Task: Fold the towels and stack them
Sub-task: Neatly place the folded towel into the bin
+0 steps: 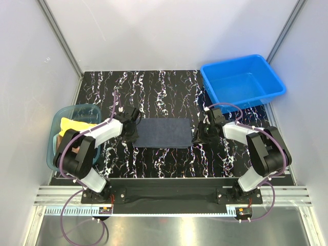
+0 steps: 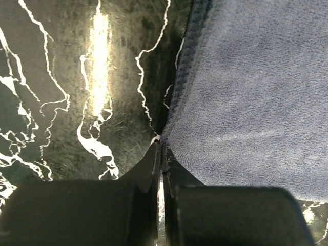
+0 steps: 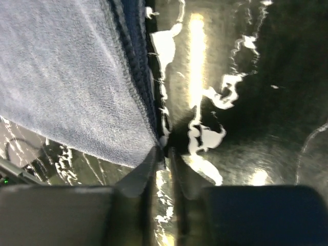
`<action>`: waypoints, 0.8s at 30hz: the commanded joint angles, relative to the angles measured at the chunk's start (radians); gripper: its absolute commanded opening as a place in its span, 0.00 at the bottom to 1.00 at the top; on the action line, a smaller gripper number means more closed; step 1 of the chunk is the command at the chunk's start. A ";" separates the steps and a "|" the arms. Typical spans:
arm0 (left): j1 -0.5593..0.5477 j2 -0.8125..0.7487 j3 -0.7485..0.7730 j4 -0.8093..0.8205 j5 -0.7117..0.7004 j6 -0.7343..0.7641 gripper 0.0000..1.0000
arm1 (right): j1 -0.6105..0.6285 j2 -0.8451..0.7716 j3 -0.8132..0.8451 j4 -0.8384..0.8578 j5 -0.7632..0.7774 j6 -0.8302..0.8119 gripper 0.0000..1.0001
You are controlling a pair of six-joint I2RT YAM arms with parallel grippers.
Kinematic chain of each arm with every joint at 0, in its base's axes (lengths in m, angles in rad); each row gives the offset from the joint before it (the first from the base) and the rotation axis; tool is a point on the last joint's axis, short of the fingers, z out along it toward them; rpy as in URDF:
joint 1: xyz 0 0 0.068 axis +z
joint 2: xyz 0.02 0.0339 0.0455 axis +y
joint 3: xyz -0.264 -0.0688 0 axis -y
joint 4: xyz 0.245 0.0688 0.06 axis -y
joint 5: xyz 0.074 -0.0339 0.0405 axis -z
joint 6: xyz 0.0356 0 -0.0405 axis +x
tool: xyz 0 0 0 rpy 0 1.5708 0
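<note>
Limp and light by its look, the slate-blue towel [image 1: 163,132] suits corner pinches; the left gripper [image 2: 161,144] sits clenched at one corner, the right gripper [image 3: 164,150] slightly parted at another.

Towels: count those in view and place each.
2. A dark blue towel lies flat mid-table; a yellow towel sits in the teal tub. The tub may hide more.

No legible text, label or number anywhere.

A blue bin [image 1: 241,84] and teal tub [image 1: 53,143] on marbled table [image 1: 164,89].
</note>
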 commanded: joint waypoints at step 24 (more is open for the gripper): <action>0.008 0.038 0.021 -0.027 -0.059 -0.002 0.00 | 0.011 0.176 0.142 0.073 0.040 -0.034 0.52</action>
